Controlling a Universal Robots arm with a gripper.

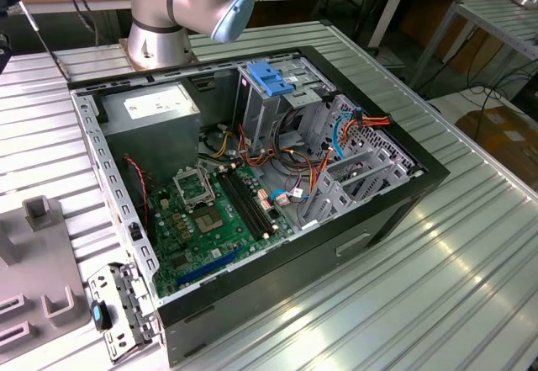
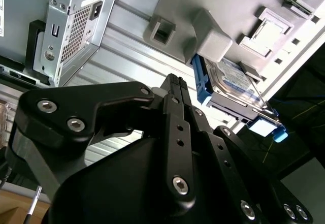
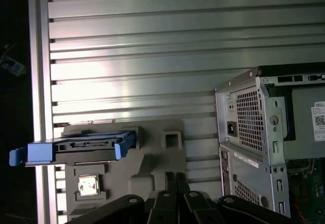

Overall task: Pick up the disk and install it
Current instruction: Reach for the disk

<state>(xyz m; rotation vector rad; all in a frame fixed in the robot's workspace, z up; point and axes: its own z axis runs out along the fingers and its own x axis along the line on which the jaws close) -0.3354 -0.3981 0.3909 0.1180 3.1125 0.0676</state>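
The disk (image 3: pixel 81 150) sits on a grey fixture plate (image 3: pixel 152 158) on the ribbed aluminium table (image 3: pixel 152 41), well apart from the open computer case (image 3: pixel 249 132). It appears to stand on one long edge. Its long axis runs along the table's ribs, and one end reaches past the plate towards the table's edge. In the first wrist view it shows as a thin dark bar with blue plastic rails (image 3: pixel 43 153) at its end and side. In the second wrist view its broad face (image 2: pixel 236 84) shows a pale label with a blue band. A raised grey block (image 2: pixel 210 41) of the plate covers its near end there. The gripper (image 2: pixel 175 79) hangs above the plate near the disk, its black fingers pressed together on nothing. In the exterior view the case holds a grey power supply (image 1: pixel 155 106), a green motherboard (image 1: pixel 210 219) and a metal drive cage with a blue handle (image 1: pixel 269 81).
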